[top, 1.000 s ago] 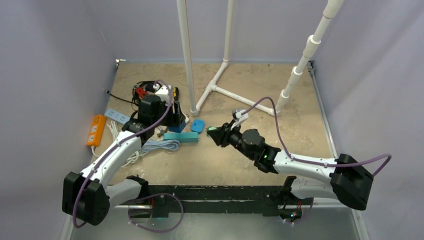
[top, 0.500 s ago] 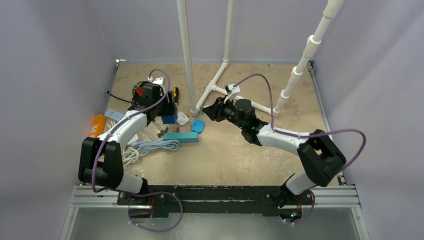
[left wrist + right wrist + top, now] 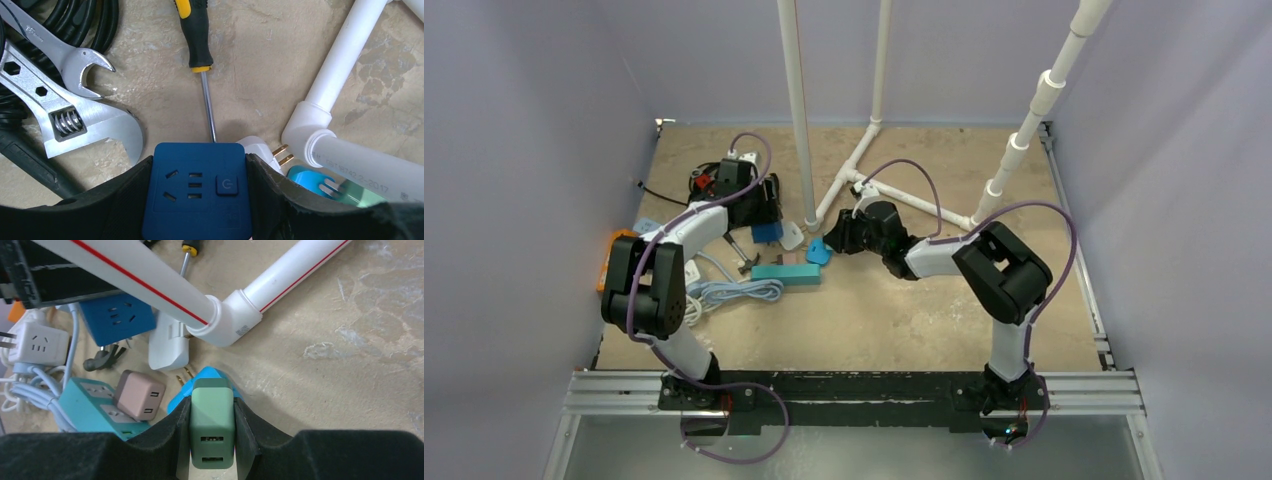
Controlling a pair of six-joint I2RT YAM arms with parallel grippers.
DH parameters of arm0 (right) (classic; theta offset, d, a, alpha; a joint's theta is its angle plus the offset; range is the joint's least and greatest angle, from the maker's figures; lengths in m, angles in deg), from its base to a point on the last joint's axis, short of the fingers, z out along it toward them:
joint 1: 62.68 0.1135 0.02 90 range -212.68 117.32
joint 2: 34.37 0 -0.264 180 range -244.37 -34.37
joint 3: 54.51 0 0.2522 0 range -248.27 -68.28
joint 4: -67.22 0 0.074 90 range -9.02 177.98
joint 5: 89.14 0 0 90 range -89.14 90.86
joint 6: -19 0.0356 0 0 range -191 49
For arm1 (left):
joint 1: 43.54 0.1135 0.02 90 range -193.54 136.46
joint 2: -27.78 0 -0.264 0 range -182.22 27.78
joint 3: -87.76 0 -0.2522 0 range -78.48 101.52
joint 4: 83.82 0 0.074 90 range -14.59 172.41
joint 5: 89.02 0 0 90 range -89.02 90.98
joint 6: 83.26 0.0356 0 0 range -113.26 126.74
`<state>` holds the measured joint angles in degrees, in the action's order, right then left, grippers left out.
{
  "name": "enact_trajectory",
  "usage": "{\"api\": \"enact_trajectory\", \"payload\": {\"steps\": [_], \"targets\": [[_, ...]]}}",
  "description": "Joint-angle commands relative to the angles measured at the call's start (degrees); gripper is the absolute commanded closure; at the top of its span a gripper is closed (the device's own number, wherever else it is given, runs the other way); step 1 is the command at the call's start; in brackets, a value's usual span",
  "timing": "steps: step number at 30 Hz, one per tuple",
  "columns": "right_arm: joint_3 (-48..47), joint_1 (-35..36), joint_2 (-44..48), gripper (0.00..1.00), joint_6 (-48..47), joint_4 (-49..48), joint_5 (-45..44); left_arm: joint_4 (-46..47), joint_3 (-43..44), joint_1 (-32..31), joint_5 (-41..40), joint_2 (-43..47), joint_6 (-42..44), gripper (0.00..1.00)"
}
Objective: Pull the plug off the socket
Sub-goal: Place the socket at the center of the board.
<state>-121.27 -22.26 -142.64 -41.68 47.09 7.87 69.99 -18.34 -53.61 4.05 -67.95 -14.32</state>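
Right jaws narrow, clamped on pale green USB charger plug [image 3: 212,426], butted against light-blue socket adapter [image 3: 210,375] mid worktop [image 3: 904,320], beside white pipe elbow [image 3: 231,322]. Left jaws wider, gripping navy cube socket [image 3: 196,202], far-left side.

Pretty matte blue plastic on the socket cube [image 3: 196,197], smooth green plastic on the plug [image 3: 212,427], shiny bare metal on the wrenches [image 3: 100,127], glossy white plastic pipe [image 3: 345,55], rough mottled tabletop [image 3: 260,60].

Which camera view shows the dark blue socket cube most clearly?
Left wrist view: the dark blue socket cube sits close in the left gripper, holes and button clear. Right wrist view: partly behind a white pipe. Top view: small.
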Motion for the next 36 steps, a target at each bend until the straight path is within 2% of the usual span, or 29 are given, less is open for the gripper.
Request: {"api": "enact_trajectory", "payload": {"steps": [1, 4, 9, 13, 14, 18, 21, 27, 32, 35, 36], "targets": [[-3.7, -0.7, -1.6, 0.71, -0.8, -2.1, -0.7, 0.6, 2.2, 0.3, 1.3, -0.4, -0.9, 0.74], [-3.9, -0.8, -2.2, 0.55, -0.7, -2.0, -1.2, 0.0, 2.4, 0.3, 0.1, 0.1, -0.5, 0.60], [-4.3, -1.6, -3.1, 0.36, -0.7, -2.0, -1.9, -0.9, 2.8, 0.3, -1.6, 0.4, -0.4, 0.26], [-5.3, -2.3, -4.0, 0.22, -1.0, -1.7, -1.3, -1.2, 2.9, 0.3, -2.8, 1.2, -0.3, 0.14], [-5.3, -2.4, -3.7, 0.18, -1.1, -1.7, -1.7, -1.2, 2.7, 0.3, -2.9, 1.7, -0.2, 0.08], [-4.2, -2.7, -1.7, 0.09, -1.6, -1.4, -4.5, -0.5, 2.2, 0.3, -4.4, 3.9, 0.3, 0.05], [-3.3, -3.0, 0.2, 0.07, -2.4, -1.2, -6.0, -0.4, 1.9, 0.3, -5.7, 6.2, 0.7, 0.03], [1.5, -3.0, 8.1, 0.07, -5.7, -3.6, -7.3, 0.3, -0.1, 0.3, -11.1, 15.9, 2.5, 0.03], [7.5, -2.3, 16.4, 0.11, -9.4, -7.4, -7.1, 1.4, -3.8, 0.3, -9.7, 27.3, 4.7, 0.04], [9.2, 1.3, 20.8, 0.12, -11.3, -7.4, -6.7, 0.4, -5.8, 0.3, -9.8, 33.2, 5.3, 0.04], [9.2, 3.7, 22.1, 0.12, -12.6, -6.9, -9.8, 0.1, -6.6, 0.3, -10.0, 34.6, 5.5, 0.03]]}}
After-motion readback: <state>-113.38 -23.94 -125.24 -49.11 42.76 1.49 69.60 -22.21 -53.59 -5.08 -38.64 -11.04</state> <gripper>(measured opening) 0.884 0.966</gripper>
